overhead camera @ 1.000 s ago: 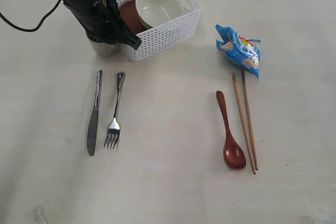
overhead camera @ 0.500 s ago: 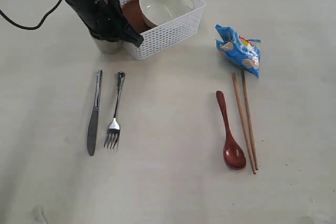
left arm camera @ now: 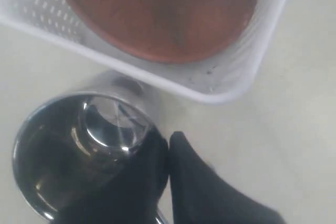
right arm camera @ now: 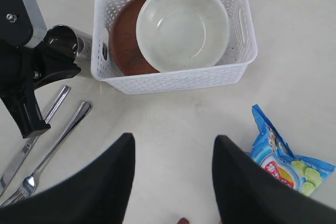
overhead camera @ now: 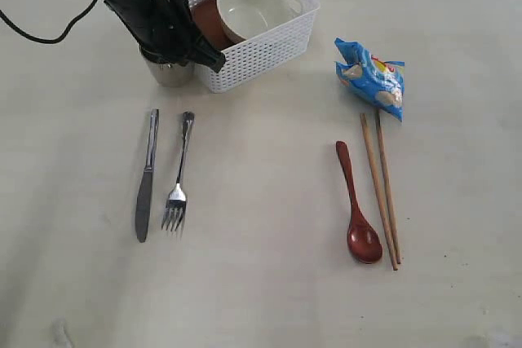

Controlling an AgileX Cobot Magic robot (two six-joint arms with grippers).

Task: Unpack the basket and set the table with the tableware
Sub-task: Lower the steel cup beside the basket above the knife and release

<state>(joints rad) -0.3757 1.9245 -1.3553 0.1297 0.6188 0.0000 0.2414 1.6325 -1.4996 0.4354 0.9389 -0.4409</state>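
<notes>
Spreading across the exterior view, the pale beige wood-grain worktop (overhead camera: 261, 299) carries everything. At the left, the left end effector (left arm camera: 168, 142) is pinched narrow on the rim of the upright steel cup (overhead camera: 167, 73), just beside the white perforated plastic basket (overhead camera: 261, 50). Nearer the camera, a steel knife (overhead camera: 146, 177) and a steel fork (overhead camera: 179, 173) lie side by side. The basket holds a tilted brown plate (overhead camera: 208, 22) and a pale cream bowl (overhead camera: 251, 7). Rightward lie a blue snack bag (overhead camera: 371, 77), a reddish-brown wooden spoon (overhead camera: 355, 205) and a pair of wooden chopsticks (overhead camera: 379, 189). The right end effector (right arm camera: 173, 145) hangs wide, holding nothing.
</notes>
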